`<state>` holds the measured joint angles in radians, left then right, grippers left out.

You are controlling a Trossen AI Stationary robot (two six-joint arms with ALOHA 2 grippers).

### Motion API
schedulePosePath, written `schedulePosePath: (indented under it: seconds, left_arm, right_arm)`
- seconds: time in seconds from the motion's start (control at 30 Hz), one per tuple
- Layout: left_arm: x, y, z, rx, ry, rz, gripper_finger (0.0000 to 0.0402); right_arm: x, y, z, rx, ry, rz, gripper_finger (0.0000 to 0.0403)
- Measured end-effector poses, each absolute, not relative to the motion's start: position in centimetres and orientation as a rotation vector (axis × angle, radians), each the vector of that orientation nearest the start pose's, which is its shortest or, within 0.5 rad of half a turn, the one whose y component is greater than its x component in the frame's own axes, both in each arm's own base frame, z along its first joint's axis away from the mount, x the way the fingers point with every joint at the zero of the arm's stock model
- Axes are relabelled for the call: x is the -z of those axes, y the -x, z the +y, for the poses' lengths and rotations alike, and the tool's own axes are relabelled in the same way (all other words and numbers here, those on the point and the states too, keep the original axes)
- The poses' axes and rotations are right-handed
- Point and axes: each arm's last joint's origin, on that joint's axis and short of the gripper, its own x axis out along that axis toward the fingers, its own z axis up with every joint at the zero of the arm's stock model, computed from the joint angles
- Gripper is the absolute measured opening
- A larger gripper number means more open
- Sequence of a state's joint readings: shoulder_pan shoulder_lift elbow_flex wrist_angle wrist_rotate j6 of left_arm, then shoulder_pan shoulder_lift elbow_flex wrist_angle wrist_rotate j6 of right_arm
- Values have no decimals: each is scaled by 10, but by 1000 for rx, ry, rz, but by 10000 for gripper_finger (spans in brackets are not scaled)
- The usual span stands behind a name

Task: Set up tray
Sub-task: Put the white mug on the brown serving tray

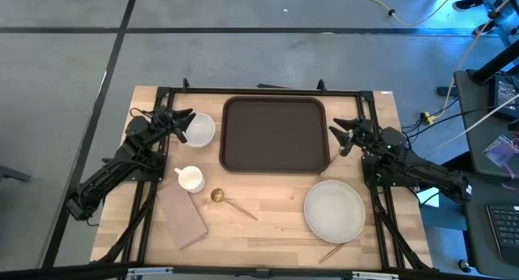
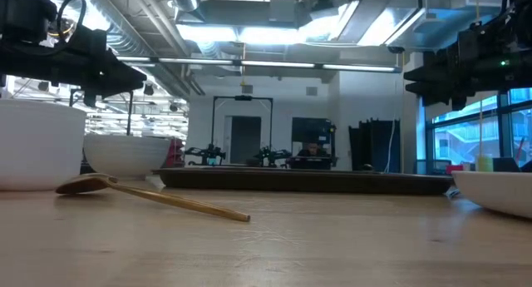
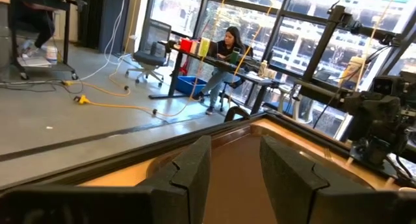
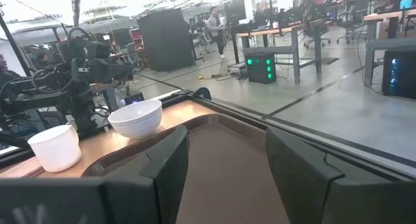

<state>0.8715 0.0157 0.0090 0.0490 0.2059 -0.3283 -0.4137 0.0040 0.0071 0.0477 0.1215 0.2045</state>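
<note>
The dark brown tray (image 1: 276,135) lies flat at the table's far middle, with nothing on it. Left of it stand a white bowl (image 1: 199,129) and a white cup (image 1: 190,178); a gold spoon (image 1: 231,203) and a tan-pink napkin (image 1: 182,217) lie nearer the front. A white plate (image 1: 334,209) rests front right. My left gripper (image 1: 185,120) hovers open by the bowl, left of the tray. My right gripper (image 1: 340,136) hovers open at the tray's right edge. Both point level over the table and hold nothing.
A thin stick-like utensil (image 1: 332,250) lies by the plate's near edge. Black frame rails (image 1: 259,91) run along the table's far edge and down both sides. Bare wood (image 1: 268,223) lies between the spoon and the plate. People sit at desks in the room beyond.
</note>
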Motion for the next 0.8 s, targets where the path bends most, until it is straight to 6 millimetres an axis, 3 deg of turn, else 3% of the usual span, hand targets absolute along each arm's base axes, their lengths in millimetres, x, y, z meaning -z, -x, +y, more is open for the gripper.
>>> schedulePosePath:
  seconds: [0.23, 0.47, 0.63, 0.8]
  left_arm:
    - [-175, -67, 70, -640, 286, -198, 135]
    - [-207, -63, 61, -419, 319, -519, 195]
    - [-248, -54, 48, -291, 253, -639, 215]
    - [-308, -53, 41, -237, 124, -486, 208]
  right_arm:
    - [-170, -88, -42, 527, -247, -121, 204]
    - [-171, -87, -43, 567, -243, -131, 204]
    - [-172, -86, -45, 635, -242, -151, 204]
    - [-172, -85, -46, 693, -242, -164, 204]
